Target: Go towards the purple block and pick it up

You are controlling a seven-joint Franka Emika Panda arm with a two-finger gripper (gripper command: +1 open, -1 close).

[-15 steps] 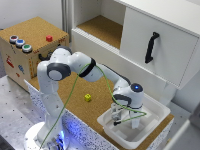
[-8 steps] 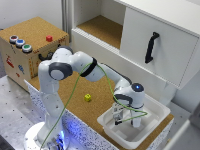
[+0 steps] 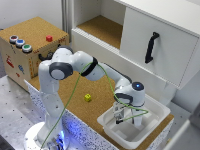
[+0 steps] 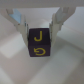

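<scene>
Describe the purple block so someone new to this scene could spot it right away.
Find the white tray on the cork counter, below the cabinet. The purple block sits in it, between the claw fingers. It is dark with yellow letters, unlike the yellow cube out on the cork.

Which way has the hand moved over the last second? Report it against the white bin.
No. The hand stays put in the exterior view, hanging over the middle of the white bin, with the purple block between its fingers.

Free room and obstacles. I see the gripper (image 3: 120, 119) down inside the white bin (image 3: 156, 111), walls closing every side, open only overhead. Fingers (image 4: 56, 22) flank the purple block (image 4: 39, 43) at 10 and 2 o'clock.
</scene>
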